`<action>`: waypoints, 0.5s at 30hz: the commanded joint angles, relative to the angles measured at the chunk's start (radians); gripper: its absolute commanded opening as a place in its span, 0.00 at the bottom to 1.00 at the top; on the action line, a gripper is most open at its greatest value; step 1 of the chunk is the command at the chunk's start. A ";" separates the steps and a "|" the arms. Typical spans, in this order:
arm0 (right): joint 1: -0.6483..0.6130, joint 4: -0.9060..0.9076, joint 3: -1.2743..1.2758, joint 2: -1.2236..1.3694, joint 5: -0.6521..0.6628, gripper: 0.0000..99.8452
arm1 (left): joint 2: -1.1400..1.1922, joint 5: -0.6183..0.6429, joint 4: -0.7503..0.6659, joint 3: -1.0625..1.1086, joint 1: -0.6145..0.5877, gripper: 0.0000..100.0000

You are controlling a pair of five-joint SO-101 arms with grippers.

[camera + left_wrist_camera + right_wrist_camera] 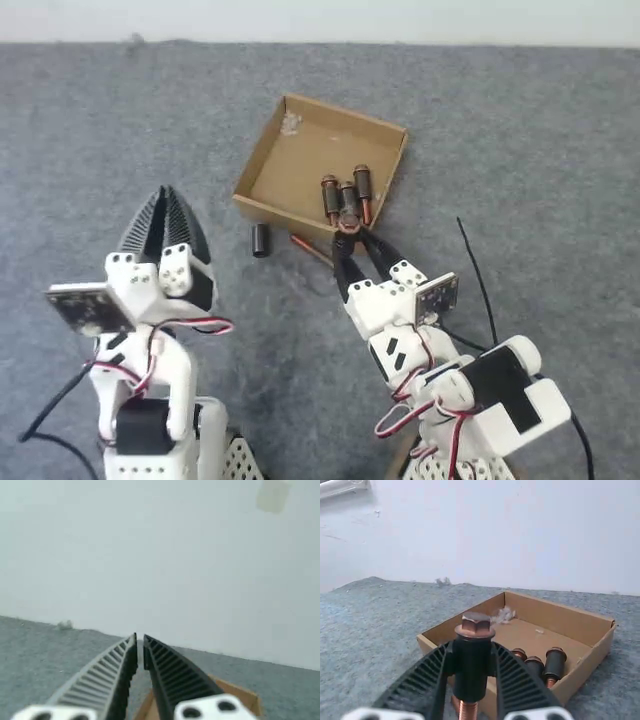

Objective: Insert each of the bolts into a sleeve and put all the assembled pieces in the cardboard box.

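My right gripper is shut on an assembled piece, a black sleeve with a copper bolt through it, held upright at the near wall of the cardboard box. Other assembled pieces lie inside the box by that wall. A loose black sleeve and a loose copper bolt lie on the carpet just outside the box. My left gripper hangs shut and holds nothing, raised left of the box, a corner of which sits beyond its fingers.
Grey carpet covers the table up to a white wall at the back. A bit of white fluff lies in the box's far corner. A black cable runs beside the right arm.
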 commanded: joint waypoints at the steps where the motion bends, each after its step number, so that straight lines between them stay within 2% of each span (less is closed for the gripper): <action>1: 0.015 0.001 0.021 -0.007 0.025 0.01 | -0.020 -0.008 0.003 0.031 -0.069 0.02; 11: 0.012 0.007 0.021 -0.010 0.026 0.01 | -0.020 -0.009 0.003 0.277 -0.149 0.02; 15: 0.012 0.008 0.021 -0.016 0.026 0.01 | -0.020 -0.012 0.127 0.283 -0.201 0.02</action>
